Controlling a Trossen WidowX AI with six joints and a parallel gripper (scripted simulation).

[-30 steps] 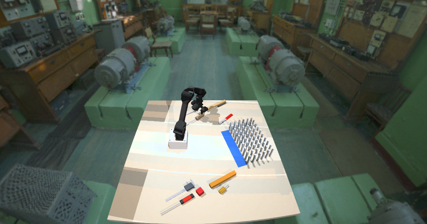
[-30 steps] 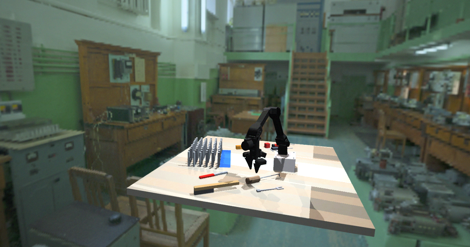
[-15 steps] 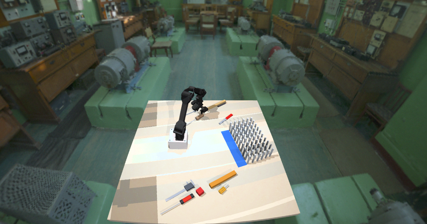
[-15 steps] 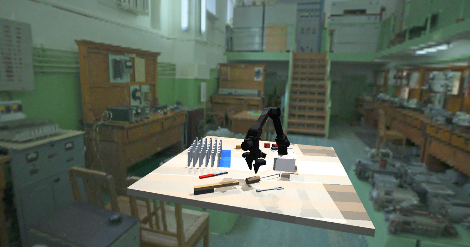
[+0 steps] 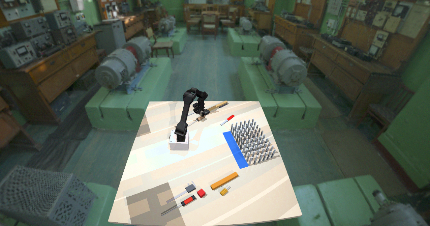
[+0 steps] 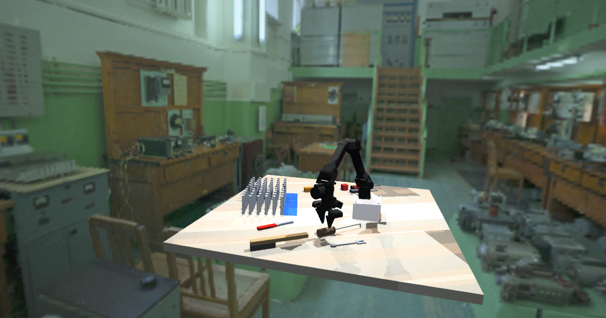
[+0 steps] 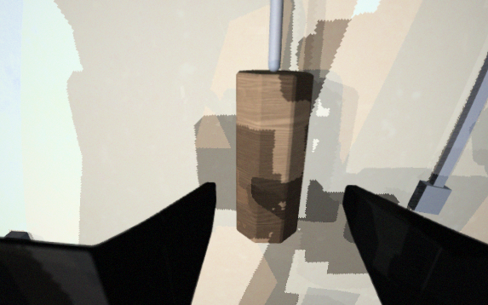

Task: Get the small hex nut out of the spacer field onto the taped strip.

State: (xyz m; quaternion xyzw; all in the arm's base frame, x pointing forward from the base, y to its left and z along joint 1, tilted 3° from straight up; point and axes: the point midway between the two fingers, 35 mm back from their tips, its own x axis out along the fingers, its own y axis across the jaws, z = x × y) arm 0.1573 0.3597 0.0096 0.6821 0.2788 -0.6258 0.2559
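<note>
taking the blue taped strip [image 5: 234, 149] [image 6: 290, 203] as landmark: the metal spacers [image 5: 255, 160] [image 6: 266, 206] stand upright in rows along its side away from my white base [image 5: 179, 145] [image 6: 366, 210]. hex nut: i cannot make it out, so its place within the field is unconfirmed; none seen on the strip. my gripper [image 5: 202, 116] [image 6: 326, 224] [image 7: 280, 193] is on the base side of the strip, out past its knife end, pointing down over the hook tool [image 5: 200, 118] [image 6: 326, 231] [image 7: 271, 158]. hand partly released, nothing grasped; in the wrist view the wooden handle shows between the fingertips, a gap on either side. the tool lies on the table [image 5: 156, 164] [image 6: 381, 257] [image 7: 143, 85], its thin shaft running away from the strip to a bent tip. a forked metal tool [image 5: 191, 114] [image 6: 348, 243] [image 7: 462, 128] lies farther from the strip than the handle. the red-handled knife [image 5: 230, 117] [image 6: 267, 226] is near the strip's end; the brush [image 5: 217, 106] [image 6: 279, 238] is beyond it. off the strip's opposite end: orange bar [image 5: 224, 180] [image 6: 307, 189], then farther, red block [image 5: 201, 193] [image 6: 344, 187].
</note>
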